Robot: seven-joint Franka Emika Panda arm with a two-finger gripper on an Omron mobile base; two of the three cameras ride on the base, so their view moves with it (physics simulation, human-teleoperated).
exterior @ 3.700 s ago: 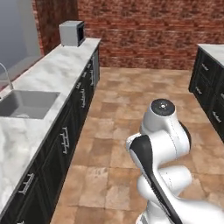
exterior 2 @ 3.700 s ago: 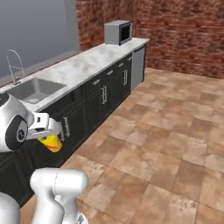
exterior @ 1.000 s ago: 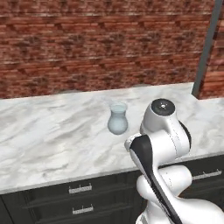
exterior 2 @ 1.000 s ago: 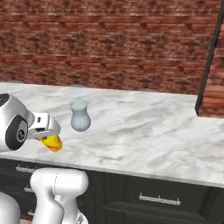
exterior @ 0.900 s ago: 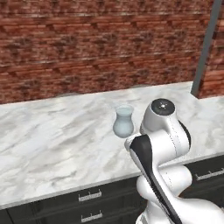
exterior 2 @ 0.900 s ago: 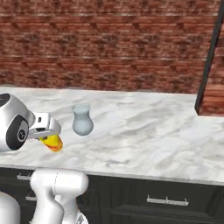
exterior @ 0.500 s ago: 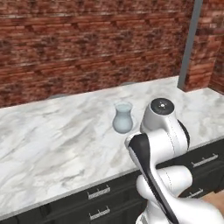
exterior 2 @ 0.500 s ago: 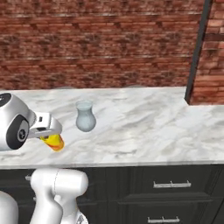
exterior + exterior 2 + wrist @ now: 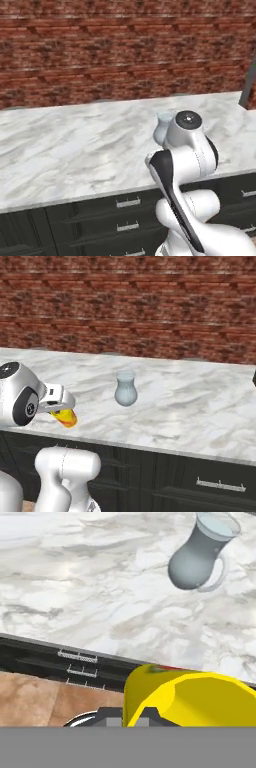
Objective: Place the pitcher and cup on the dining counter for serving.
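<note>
Gripper [image 9: 64, 412] pinching yellow cup [image 9: 64, 417] near front edge of marble dining counter [image 9: 190, 406]; glass pitcher [image 9: 125, 388] standing mid-counter. Risk: setting cup too near edge, tipping off.

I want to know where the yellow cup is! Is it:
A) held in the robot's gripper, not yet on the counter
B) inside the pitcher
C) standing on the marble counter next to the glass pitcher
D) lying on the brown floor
A. The cup hangs in the gripper at the counter's front edge, while the pitcher stands alone on the marble.
</note>
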